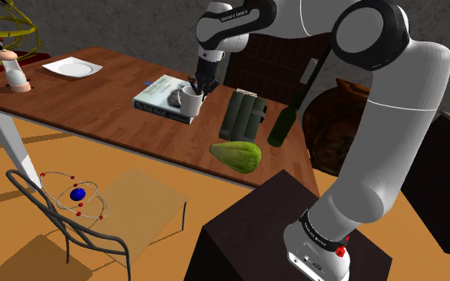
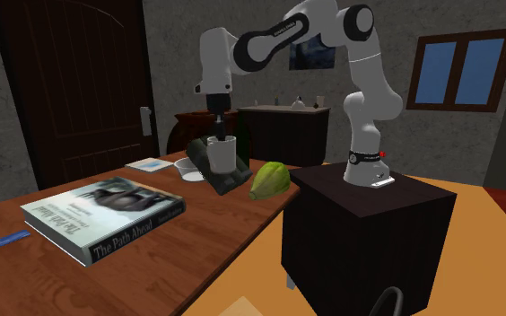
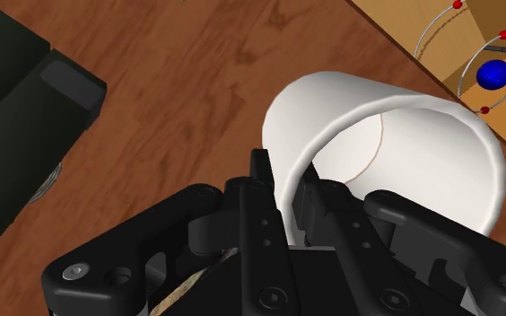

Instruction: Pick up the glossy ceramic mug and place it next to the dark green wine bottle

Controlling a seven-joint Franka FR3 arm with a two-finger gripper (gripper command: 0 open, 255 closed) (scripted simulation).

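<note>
Wooden table (image 1: 88, 100), brown grain; grey walls, dark panelled door (image 2: 72, 81), blue-paned window (image 2: 458, 67). White mug (image 1: 190, 100) between book (image 1: 161, 97) and dark case (image 1: 243, 114), apart from green wine bottle (image 1: 282, 124). Black gripper (image 1: 200, 86) pinched on mug's rim wall, one finger inside, one outside.

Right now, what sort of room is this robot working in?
Probably a dining room in a house: a long brown wooden table with a white square plate, a dark panelled wooden door and a brown-framed blue window.

Book (image 2: 108, 215) spine: "The Path Ahead"
</note>
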